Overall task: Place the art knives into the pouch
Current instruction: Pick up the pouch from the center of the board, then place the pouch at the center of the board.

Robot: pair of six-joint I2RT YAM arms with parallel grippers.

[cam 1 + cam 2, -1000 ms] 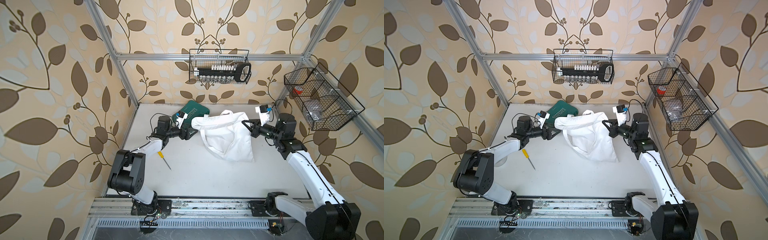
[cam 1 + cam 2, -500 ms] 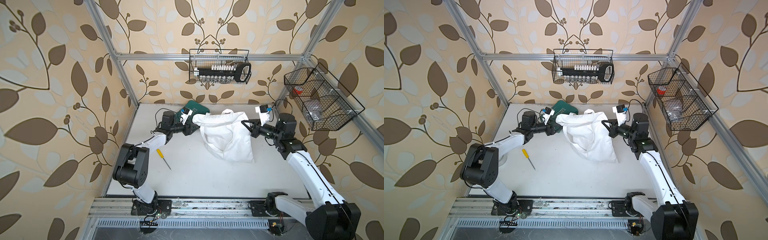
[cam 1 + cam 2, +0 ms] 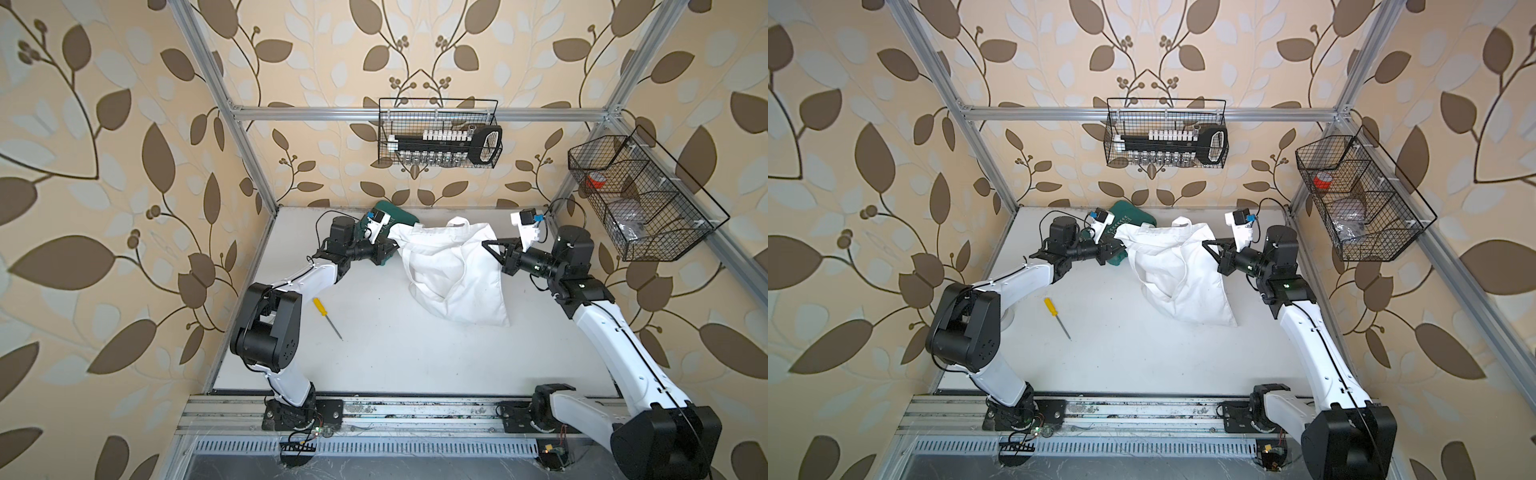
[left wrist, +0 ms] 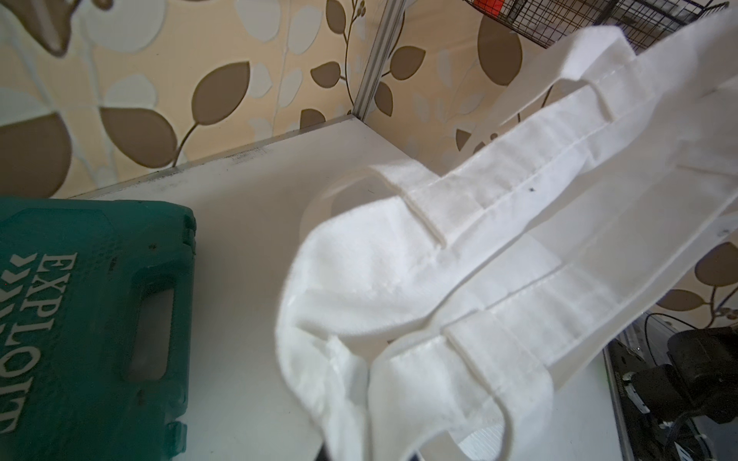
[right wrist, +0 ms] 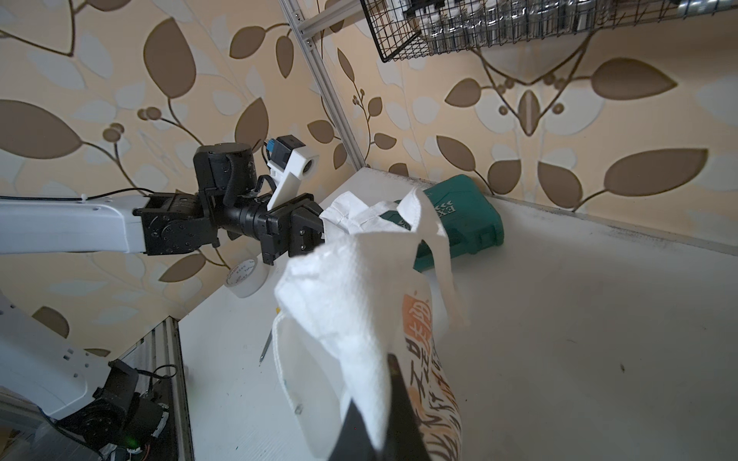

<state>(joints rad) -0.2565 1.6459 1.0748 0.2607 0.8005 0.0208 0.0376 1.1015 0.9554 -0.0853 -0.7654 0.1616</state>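
The pouch (image 3: 457, 270) is a white cloth tote, plain side up in both top views, stretched by its mouth between my two grippers. My left gripper (image 3: 390, 249) is shut on the left corner of its rim; cloth hides the fingertips in the left wrist view. My right gripper (image 3: 489, 246) is shut on the right corner, its black fingers (image 5: 399, 399) pinching white cloth beside the printed side. The art knife (image 3: 327, 318), yellow-handled with a thin metal shaft, lies alone on the table near the left arm, apart from both grippers. Its tip (image 5: 264, 349) shows past the pouch.
A dark green case (image 3: 397, 216) with white lettering lies at the back, right behind the left gripper. A white tape roll (image 5: 245, 277) stands by the left wall. Wire baskets hang on the back wall (image 3: 440, 145) and the right wall (image 3: 644, 199).
My left gripper has moved back and right to the pouch's left corner and shut on it. That side of the rim is now pulled taut. The right arm has not moved.
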